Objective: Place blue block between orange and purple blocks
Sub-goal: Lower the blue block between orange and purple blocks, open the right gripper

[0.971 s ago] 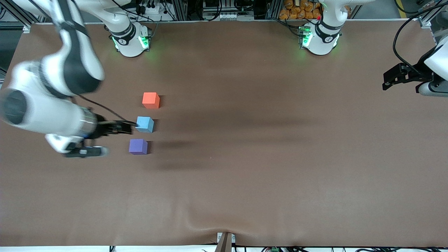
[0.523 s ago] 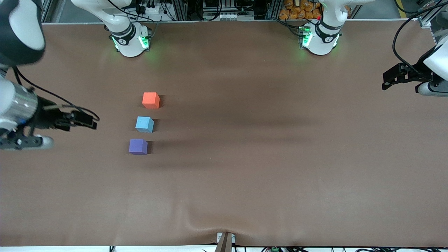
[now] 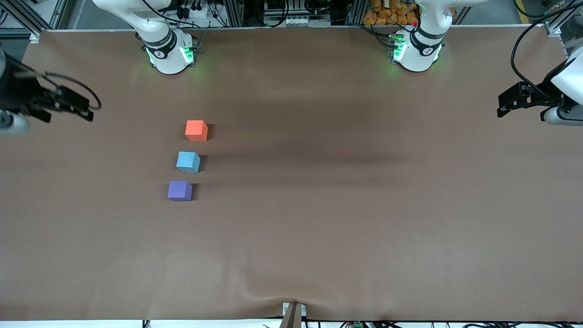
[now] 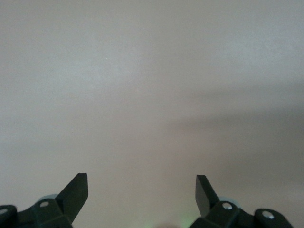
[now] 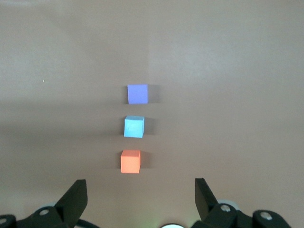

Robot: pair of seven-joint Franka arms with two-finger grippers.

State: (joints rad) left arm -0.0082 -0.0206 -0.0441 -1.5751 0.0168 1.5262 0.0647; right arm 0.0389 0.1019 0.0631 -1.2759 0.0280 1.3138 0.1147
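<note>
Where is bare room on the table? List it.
Most of the table is bare: everything from the blocks toward the left arm's end, plus the strip nearer the camera than the purple block. Crowded: the tight column of orange block, blue block and purple.

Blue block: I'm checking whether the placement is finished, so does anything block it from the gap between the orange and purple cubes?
Nothing visible does. The blue block already sits between the orange block and the purple block, untouched by either gripper.
</note>
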